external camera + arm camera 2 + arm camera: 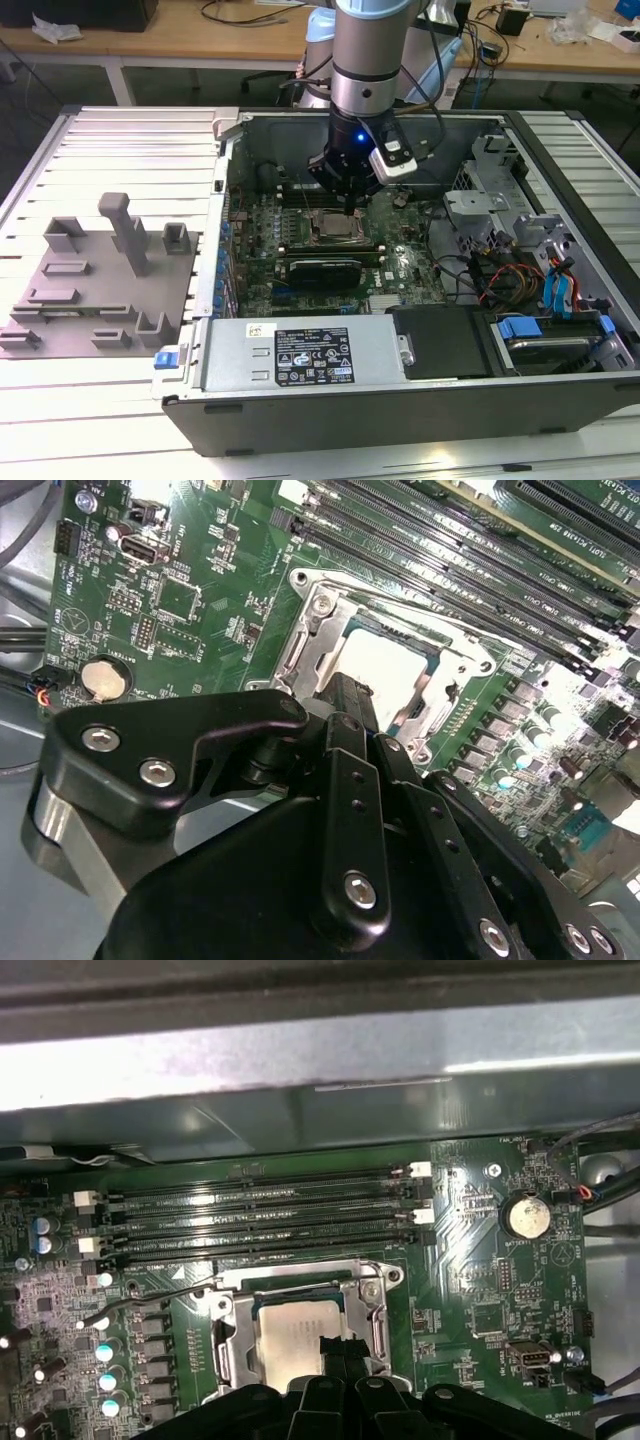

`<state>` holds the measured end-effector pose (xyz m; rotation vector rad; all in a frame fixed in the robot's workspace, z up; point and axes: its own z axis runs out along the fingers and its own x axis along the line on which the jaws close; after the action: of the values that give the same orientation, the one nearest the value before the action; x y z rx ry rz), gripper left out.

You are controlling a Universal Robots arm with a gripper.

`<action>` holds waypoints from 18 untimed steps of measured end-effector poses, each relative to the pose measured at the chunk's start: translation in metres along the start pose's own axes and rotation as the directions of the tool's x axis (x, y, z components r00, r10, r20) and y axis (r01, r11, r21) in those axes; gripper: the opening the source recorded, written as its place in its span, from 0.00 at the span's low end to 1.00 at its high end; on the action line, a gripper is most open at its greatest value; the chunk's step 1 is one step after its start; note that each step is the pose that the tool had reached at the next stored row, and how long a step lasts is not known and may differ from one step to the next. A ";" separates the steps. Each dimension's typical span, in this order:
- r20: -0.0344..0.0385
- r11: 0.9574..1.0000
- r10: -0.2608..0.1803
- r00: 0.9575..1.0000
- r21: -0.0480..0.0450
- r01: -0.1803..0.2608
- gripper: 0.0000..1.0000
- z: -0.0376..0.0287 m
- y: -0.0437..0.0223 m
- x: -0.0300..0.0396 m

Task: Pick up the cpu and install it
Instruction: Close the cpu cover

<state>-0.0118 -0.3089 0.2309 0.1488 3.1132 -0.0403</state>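
At the exterior view's left the grey tray [95, 285] stands on the slatted bench [120, 140], well apart from where I work. Next comes the open computer case [400, 425], and I reach down into it over the motherboard [405, 262].

My fingers [332, 1358] are drawn together with no gap that I can make out, and they grip nothing. Their tips hang over one edge of the cpu [290, 1345], either touching it or just above; I cannot tell which. The cpu lies flat inside the metal frame of the socket [228, 1335], its silvery top showing in both wrist views. Beside the socket run the memory slots [260, 1215], and a thin latch wire [140, 1305] sticks out from the frame's side.

In the exterior view a long black card [320, 270] lies just beside the socket. Further to that view's right are the drive cages [480, 200] and a tangle of cables [500, 275].

My worry is the seating. If the chip is a shade off its notches, any off-centre push from me could rock it and bend the contacts beneath. Moving sideways this low, I could also catch the frame or the latch wire and drag the chip askew.
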 end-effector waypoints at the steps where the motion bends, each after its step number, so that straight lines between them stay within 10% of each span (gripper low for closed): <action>1: 0.000 1.000 0.000 1.000 0.000 0.000 0.11 0.0000 -0.0002 0.0006; 18: 0.000 1.000 0.000 1.000 0.000 0.000 0.11 0.0003 -0.0071 0.0084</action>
<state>-0.0208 -0.3152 0.2305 0.1489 3.1132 -0.0404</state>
